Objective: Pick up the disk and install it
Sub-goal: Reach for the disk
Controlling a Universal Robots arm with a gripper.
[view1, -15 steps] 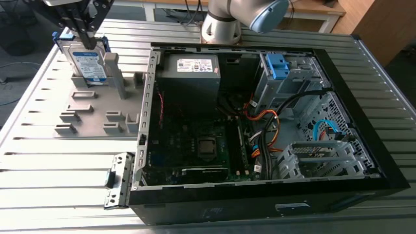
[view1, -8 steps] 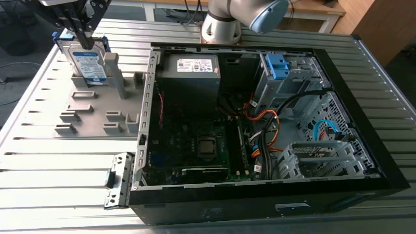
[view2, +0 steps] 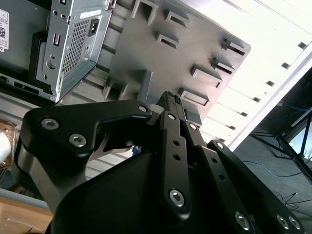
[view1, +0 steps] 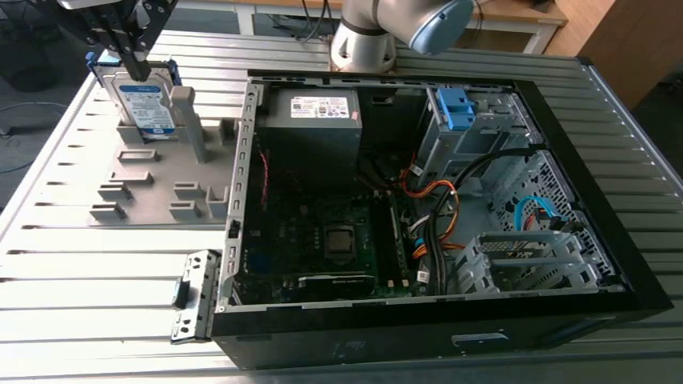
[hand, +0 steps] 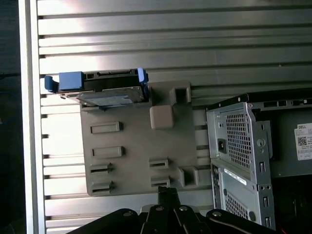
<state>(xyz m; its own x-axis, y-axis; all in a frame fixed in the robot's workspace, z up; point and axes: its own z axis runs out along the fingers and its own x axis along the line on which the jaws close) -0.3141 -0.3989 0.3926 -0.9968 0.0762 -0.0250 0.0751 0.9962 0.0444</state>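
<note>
Above grey fixture (view1: 149, 192), gripper (view1: 136, 72) points straight down, clenched on nothing, near disk (view1: 147, 104) standing upright.

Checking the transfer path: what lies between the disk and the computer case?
In the exterior view, the grey fixture and its upright posts lie between the disk and the case; the first wrist view shows the same.
</note>
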